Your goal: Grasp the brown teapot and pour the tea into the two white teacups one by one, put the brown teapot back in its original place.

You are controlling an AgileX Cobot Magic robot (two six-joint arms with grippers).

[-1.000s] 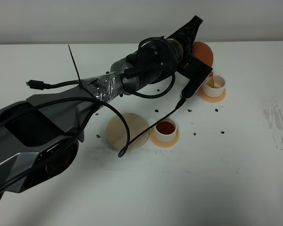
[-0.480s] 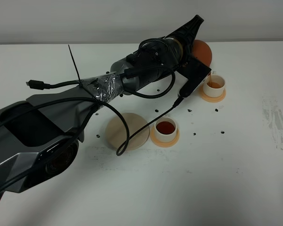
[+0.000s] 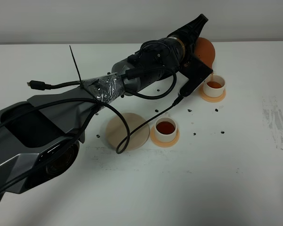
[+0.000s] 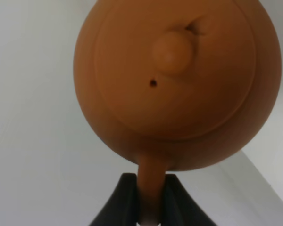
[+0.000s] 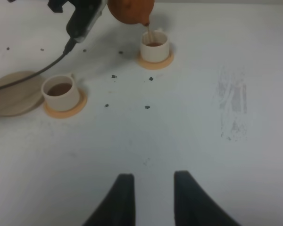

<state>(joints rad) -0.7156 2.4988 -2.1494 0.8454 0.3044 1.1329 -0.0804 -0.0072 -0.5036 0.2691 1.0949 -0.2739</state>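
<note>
While the left gripper [image 4: 150, 177] squeezes the straight handle [image 4: 149, 162] tight between its two black fingers [image 4: 126, 197], the brown teapot [image 3: 205, 49] hangs tipped in the upper right of the high view. Its lid is on, with a round knob [image 4: 169, 51] and a tiny hole [image 4: 153, 83] beside the knob. The long left arm [image 3: 132, 80] reaches from the lower left corner across the white table [image 3: 236, 179] to get there.

A thin brown stream of tea [image 5: 149, 30] runs from the spout down into the far white teacup [image 3: 214, 86]. That cup sits on an orange coaster [image 3: 212, 98], just below the teapot in the high view. You can see brown tea inside it.

The near white teacup [image 3: 166, 128] is close to the middle of the high view, on its own orange coaster [image 3: 165, 141]. It has dark brown tea in it too. Just left of it lies the pale round disc [image 3: 117, 132], flat on the table with nothing standing on it. The disc and the near coaster are side by side and almost touch. A black cable [image 3: 180, 100] hangs off the arm and loops over the disc.

Little black specks [image 3: 195, 133] are scattered on the table around the cups.

The right gripper [image 5: 153, 176] is raised well above the table, well away from the cups. Its two dark fingers [image 5: 120, 200] stand a little apart with only bare table showing between them, so it holds nothing.
</note>
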